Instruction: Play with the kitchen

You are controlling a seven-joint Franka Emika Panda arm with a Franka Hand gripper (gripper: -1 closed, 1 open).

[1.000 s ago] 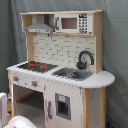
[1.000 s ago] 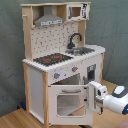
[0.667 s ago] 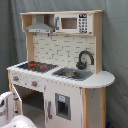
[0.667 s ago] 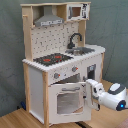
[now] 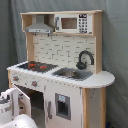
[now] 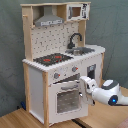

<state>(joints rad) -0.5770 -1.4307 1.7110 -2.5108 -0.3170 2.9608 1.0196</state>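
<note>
Gripper (image 6: 88, 86) at free edge of ajar oven door (image 6: 65, 97) on kitchen (image 6: 35, 80). Fingers open. Best swung along hinge arc, slowly, without forcing.

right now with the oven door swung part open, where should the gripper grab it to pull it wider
Grip the oven door by its free edge, the one toward the second exterior view's right, beside the gripper. It hinges at the opposite side, so come in from the front; this is a judgement. Whether the handle is reachable is unclear.
</note>
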